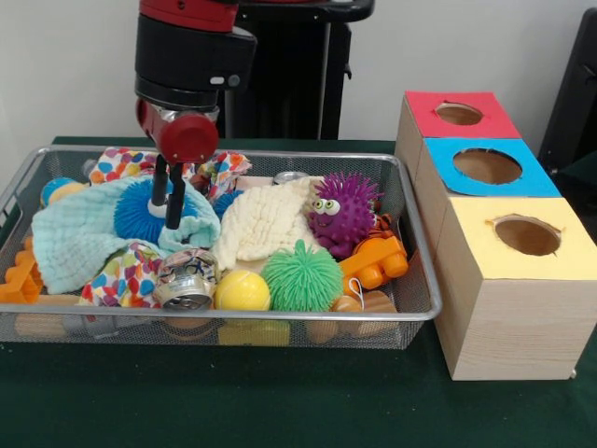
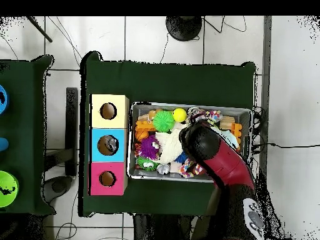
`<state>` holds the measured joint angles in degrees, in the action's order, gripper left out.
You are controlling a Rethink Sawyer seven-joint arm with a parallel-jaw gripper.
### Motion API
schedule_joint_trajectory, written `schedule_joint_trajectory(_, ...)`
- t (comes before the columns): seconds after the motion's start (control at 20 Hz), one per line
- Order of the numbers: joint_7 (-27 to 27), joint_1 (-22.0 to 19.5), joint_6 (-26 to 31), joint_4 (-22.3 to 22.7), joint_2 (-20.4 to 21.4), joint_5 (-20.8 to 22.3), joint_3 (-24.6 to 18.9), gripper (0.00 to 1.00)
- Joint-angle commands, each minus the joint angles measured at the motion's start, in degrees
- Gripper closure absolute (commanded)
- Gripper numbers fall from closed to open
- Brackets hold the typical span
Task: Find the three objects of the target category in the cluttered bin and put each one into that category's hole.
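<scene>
- Over the left half of the wire mesh bin point(image 1: 410, 308), the red and black arm's gripper point(image 1: 167, 201) is hanging with its two thin black fingers pointing down at a slight tilt; they are standing slightly apart with nothing between them, so the jaws are reading as open.
- Directly beneath the tips, the blue spiky rubber ball point(image 1: 140, 213) is sitting half wrapped in a pale turquoise cloth point(image 1: 79, 238); judging from what looks like a can in the blue hole, the metal can is probably the target, and being round the ball is offering no long axis.
- Two similar toys are lying at about 3 o'clock from the gripper in the front view: a purple spiky ball with googly eyes point(image 1: 343, 211) and, nearer 4 o'clock, a green spiky ball point(image 1: 301, 276).
- A cream knitted cloth point(image 1: 264, 224), a yellow smooth ball point(image 1: 242, 291) and a metal can point(image 1: 187, 280) are crowding the space between.
- The wooden box with three coloured holes point(image 1: 508, 261) is standing outside the bin at 3 o'clock.
- The turquoise cloth's folds could be snagging on the fingers during a descent.
</scene>
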<state>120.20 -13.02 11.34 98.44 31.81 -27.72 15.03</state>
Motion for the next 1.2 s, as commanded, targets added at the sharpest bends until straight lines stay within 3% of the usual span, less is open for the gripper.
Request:
schedule_joint_trajectory(0.05, 16.81, 3.01, -1.16, 1.99, -3.67, -4.99, 0.37, 0.00)
schedule_joint_trajectory(0.4, 15.37, 3.95, -0.86, 0.16, -5.69, -6.54, 1.05, 0.00)
schedule_joint_trajectory(0.85, 14.24, 3.35, -2.62, 0.25, -6.65, -7.29, -1.23, 0.00)
schedule_joint_trajectory(1.2, 13.36, 4.19, 0.42, -2.04, -8.07, -7.37, 0.69, 0.00)
